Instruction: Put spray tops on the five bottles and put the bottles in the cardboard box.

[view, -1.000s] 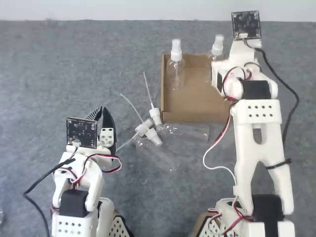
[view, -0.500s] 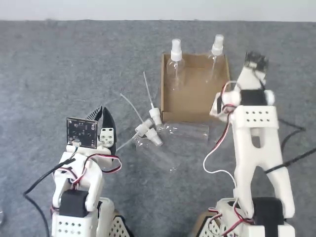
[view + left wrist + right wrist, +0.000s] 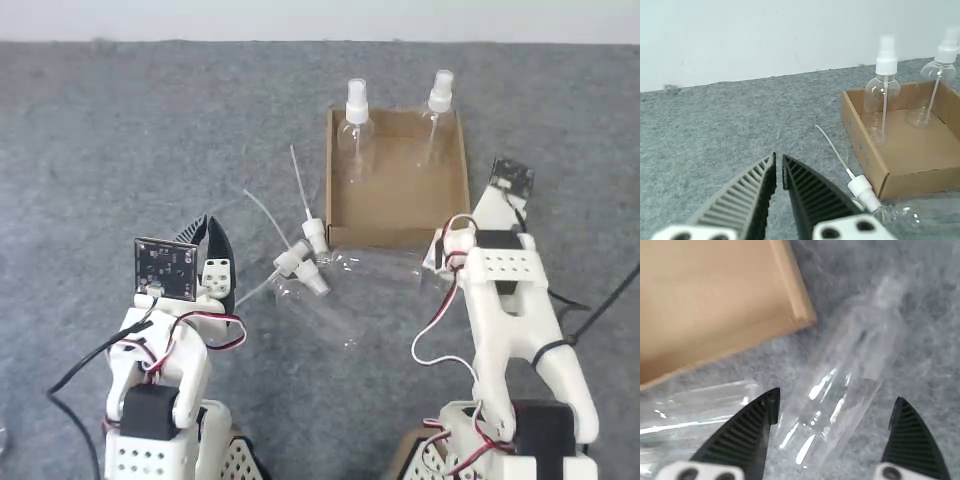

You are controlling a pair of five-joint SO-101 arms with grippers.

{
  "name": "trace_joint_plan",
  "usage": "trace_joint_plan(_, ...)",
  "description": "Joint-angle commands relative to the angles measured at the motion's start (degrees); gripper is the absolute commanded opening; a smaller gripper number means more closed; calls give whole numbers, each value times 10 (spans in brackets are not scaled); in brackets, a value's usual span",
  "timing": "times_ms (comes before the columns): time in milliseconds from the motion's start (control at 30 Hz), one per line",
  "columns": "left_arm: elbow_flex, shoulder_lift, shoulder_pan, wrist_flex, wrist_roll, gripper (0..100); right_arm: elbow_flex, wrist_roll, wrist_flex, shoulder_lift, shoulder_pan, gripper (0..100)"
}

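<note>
Right gripper [image 3: 836, 397], jaws wide, hangs over a clear bottle [image 3: 850, 365] lying by the cardboard box [image 3: 395, 238]'s near right corner, neck blurred; left gripper [image 3: 779, 159] nearly closed, empty; two capped bottles [image 3: 357, 130] stand inside.

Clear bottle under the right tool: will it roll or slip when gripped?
Probably rolls: the clear bottle lies on its round side. Likely light, since it looks empty. Its glossy wall may slip in the open right tool.
</note>
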Motion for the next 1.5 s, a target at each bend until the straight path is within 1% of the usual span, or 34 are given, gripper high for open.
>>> trace_joint_plan(0, -2, -3, 0, -15, 6, 11, 21, -6, -29, -13, 16, 296)
trace_joint_plan(67, -2, -3, 0, -15, 6, 11, 25, -4, -28, -14, 36, 279)
trace_joint_plan(167, -2, -3, 0, -15, 6, 11, 25, 0, -28, -14, 85, 191)
trace_joint_plan(233, -2, -2, 1, -15, 6, 11, 25, 43, -28, -17, 117, 142)
trace_joint_plan(333, -3, -1, 1, -15, 6, 11, 25, 142, -28, -19, 163, 105)
trace_joint_plan(400, -7, -1, -2, -14, 6, 11, 25, 210, -28, -19, 193, 102)
trace_joint_plan(467, -26, 4, -11, 2, 4, 11, 25, 299, -31, -19, 228, 102)
trace_joint_plan(533, -61, 35, -27, 23, 4, 11, 24, 406, -33, -19, 258, 99)
trace_joint_plan(600, -90, 93, -35, 27, -16, 11, 25, 520, -32, -19, 279, 98)
trace_joint_plan(667, -119, 173, -32, 28, -48, 11, 26, 609, -28, -14, 294, 98)
trace_joint_plan(700, -138, 218, -25, 32, -63, 11, 28, 641, -27, -13, 304, 98)
trace_joint_plan(767, -180, 315, -14, 50, -86, 11, 40, 680, -28, -17, 322, 98)
trace_joint_plan(900, -258, 489, 15, 79, -123, 18, 62, 738, -28, -18, 341, 98)
trace_joint_plan(967, -284, 557, 31, 77, -138, 55, 74, 756, -29, -19, 344, 98)
trace_joint_plan(1067, -312, 635, 58, 75, -146, 133, 82, 761, -32, -19, 345, 98)
trace_joint_plan(1133, -327, 676, 72, 69, -146, 152, 82, 761, -32, -19, 345, 98)
trace_joint_plan(1233, -335, 721, 83, 46, -146, 152, 82, 762, -32, -19, 345, 98)
trace_joint_plan(1467, -335, 791, 86, -21, -147, 155, 82, 760, -28, -19, 346, 98)
